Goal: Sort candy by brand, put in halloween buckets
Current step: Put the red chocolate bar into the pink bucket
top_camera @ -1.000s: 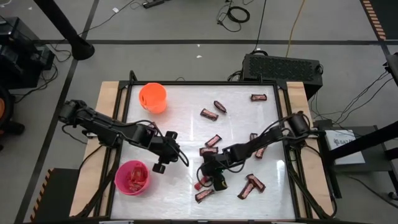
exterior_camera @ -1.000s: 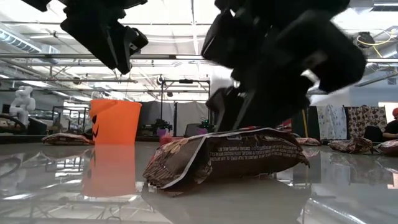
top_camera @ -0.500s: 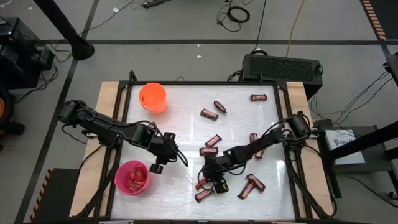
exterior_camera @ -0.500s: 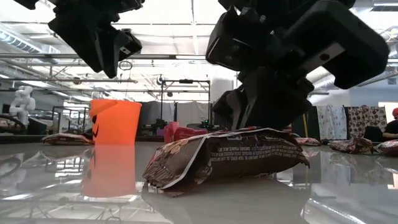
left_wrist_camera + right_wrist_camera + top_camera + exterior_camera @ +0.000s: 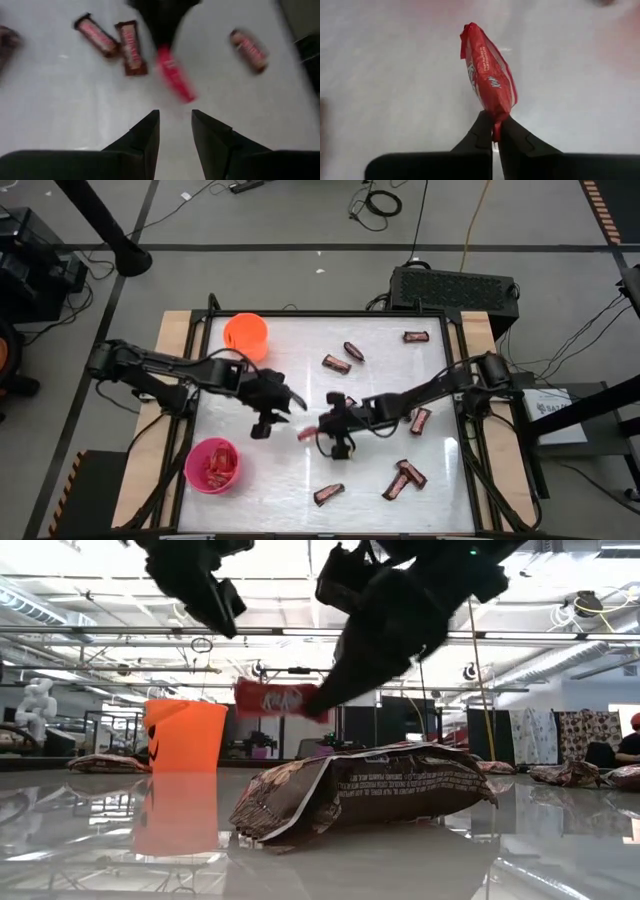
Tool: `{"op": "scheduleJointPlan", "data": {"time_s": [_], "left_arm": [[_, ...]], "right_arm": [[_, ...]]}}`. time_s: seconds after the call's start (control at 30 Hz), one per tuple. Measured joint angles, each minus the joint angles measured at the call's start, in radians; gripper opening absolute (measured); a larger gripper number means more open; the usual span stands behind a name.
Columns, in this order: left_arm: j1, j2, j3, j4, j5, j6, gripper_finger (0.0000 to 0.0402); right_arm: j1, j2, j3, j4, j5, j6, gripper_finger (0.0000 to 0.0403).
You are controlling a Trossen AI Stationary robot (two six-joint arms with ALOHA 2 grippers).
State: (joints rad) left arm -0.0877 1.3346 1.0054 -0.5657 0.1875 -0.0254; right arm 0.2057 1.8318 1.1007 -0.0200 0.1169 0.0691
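High view shows the right claw (image 5: 322, 427) pinching a red bar (image 5: 305, 431), left claw (image 5: 275, 405) open nearby, pink bucket (image 5: 212, 466) partly filled, many bars left on the table (image 5: 300, 480).

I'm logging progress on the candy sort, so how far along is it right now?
Partly done. The pink bucket already holds several red bars; I can't see any in the orange bucket. In hand: the right claw grips a red bar by its end, lifted off the table, with the left claw open just beside it. Left: about ten dark bars scattered over the table.
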Motion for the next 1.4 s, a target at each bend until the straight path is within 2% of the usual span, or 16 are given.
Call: {"op": "scheduleJointPlan", "data": {"time_s": [0.1,0.27,0.43,0.53,0.7,0.8,0.9,1.4], "left_arm": [[0.032,0.027,0.001,0.032,0.089,-0.095,0.0121],[0.038,0.066,0.001,0.078,0.098,-0.151,0.0121],[0.044,0.082,0.001,0.090,0.098,-0.124,0.0126],[0.043,0.082,0.001,0.113,0.088,-0.102,0.0153],[0.043,0.083,0.001,0.111,0.001,-0.101,0.0229],[0.040,0.102,0.001,0.116,-0.003,-0.129,0.0268],[0.038,0.126,0.000,0.108,0.012,-0.171,0.0289],[0.039,0.156,0.000,0.100,0.077,-0.232,0.0294]], "right_arm": [[-0.030,-0.019,0.000,0.016,0.022,-0.002,0.0002],[-0.050,-0.026,0.000,0.069,0.016,-0.010,0.0002],[-0.050,-0.026,0.000,0.074,0.016,-0.025,0.0002],[-0.050,-0.026,0.000,0.074,0.016,-0.037,0.0002],[-0.051,-0.026,0.000,0.074,0.015,-0.048,0.0002],[-0.052,-0.026,0.000,0.075,0.015,-0.051,0.0002],[-0.053,-0.026,0.000,0.078,0.016,-0.056,0.0002],[-0.054,-0.026,0.000,0.115,0.023,-0.056,0.0002]]}}
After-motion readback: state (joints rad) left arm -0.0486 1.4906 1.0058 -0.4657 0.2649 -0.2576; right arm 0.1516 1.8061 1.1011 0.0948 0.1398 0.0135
